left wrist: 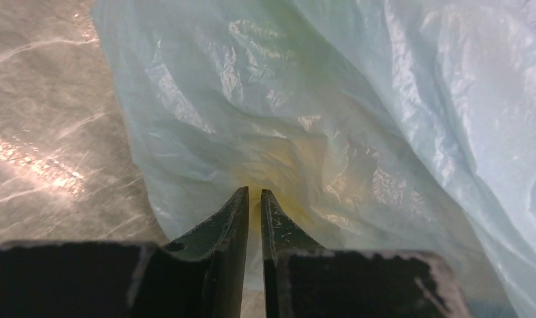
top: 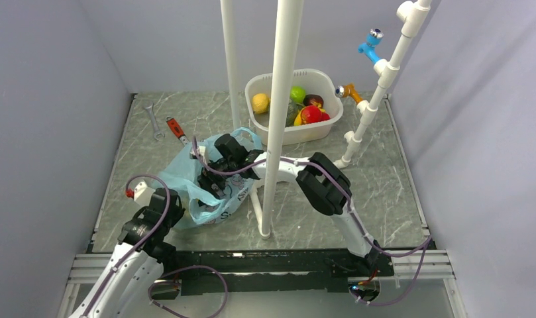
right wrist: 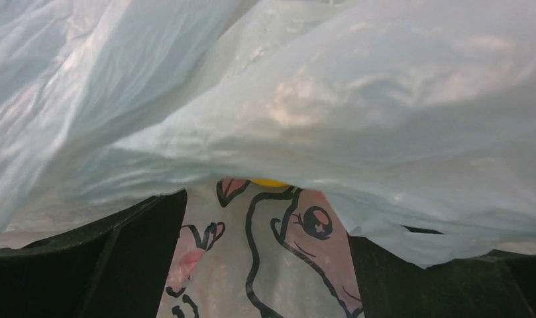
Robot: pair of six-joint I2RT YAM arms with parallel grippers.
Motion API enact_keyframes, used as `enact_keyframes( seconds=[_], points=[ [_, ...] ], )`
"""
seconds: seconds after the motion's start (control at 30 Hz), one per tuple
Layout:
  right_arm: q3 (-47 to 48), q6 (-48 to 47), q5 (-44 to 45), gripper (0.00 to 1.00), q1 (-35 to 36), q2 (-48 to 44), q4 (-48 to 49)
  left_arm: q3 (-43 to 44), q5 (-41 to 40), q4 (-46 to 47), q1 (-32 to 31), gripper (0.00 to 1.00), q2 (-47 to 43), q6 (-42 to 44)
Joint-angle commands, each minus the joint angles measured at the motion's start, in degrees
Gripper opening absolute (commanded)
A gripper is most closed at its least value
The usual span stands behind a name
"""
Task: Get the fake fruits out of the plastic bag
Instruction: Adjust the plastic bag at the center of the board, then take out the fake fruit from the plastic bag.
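In the top view, the plastic bag (top: 209,189) is seen crumpled on the table (top: 384,185), at about 8 o'clock from the table's centre. One loop handle is at its 1 o'clock end, the other at its 6 o'clock side.

The left gripper (top: 177,213) is placed at the bag's 8 o'clock edge. In the left wrist view, the left gripper (left wrist: 254,192) is closed to a thin slit, and the pale blue film of the bag (left wrist: 331,112) is pinched at the tips. A yellowish tint is seen through the film just beyond them.

The right gripper (top: 215,179) is lowered into the bag's mouth from 3 o'clock. In the right wrist view, the right gripper (right wrist: 265,265) is spread wide, with one finger (right wrist: 119,252) at each lower corner. Bag film (right wrist: 271,112) is draped over it, and the printed drawings are seen between the fingers. A sliver of a yellow fruit (right wrist: 268,181) is glimpsed under the fold at 12 o'clock; nothing is gripped.

Other fake fruits (top: 311,114), yellow, green, red and dark, are gathered in the white tub (top: 321,132) at 12 o'clock on the table, right next to the bag. A red-handled wrench (top: 177,130) and a silver wrench (top: 154,121) are laid at 11 o'clock. A white pipe (top: 278,119) is stood just beside the bag at its 3 o'clock side.
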Motion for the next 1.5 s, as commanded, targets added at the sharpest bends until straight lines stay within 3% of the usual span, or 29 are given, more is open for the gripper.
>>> enact_keyframes(
  seconds=[0.0,0.2,0.4,0.5,0.73,0.93,1.13,1.47],
  points=[
    [4.18,-3.02,-2.21,0.9,0.63,3.32,1.53,-2.17,0.76,7.52,0.13,0.16,-0.75,0.26],
    [5.06,-1.14,-2.9,0.91,0.94,5.05,4.81,-3.25,3.66,10.29,0.13,0.16,1.4,1.86],
    [0.89,0.84,7.93,0.91,1.27,4.3,12.96,-2.87,4.48,10.39,0.13,0.15,1.46,2.77],
    [-1.02,1.21,11.19,0.9,1.12,2.89,14.73,-0.62,3.33,5.9,0.13,0.13,0.42,3.46],
    [-7.0,2.21,7.78,0.89,-0.81,-3.43,15.95,4.42,-4.8,0.79,0.13,0.18,-3.48,8.65],
    [-8.62,2.61,5.18,0.89,-1.88,-5.44,15.41,8.65,-9.74,1.07,0.22,0.23,4.09,8.63],
    [-3.79,0.89,8.51,0.87,-2.02,-1.81,12.85,8.95,-11.89,6.79,0.29,0.21,7.64,9.76],
    [2.76,1.02,4.9,0.86,-0.2,3.64,12.35,4.92,-5.45,13.53,0.57,0.17,14.12,9.45]
  ],
)
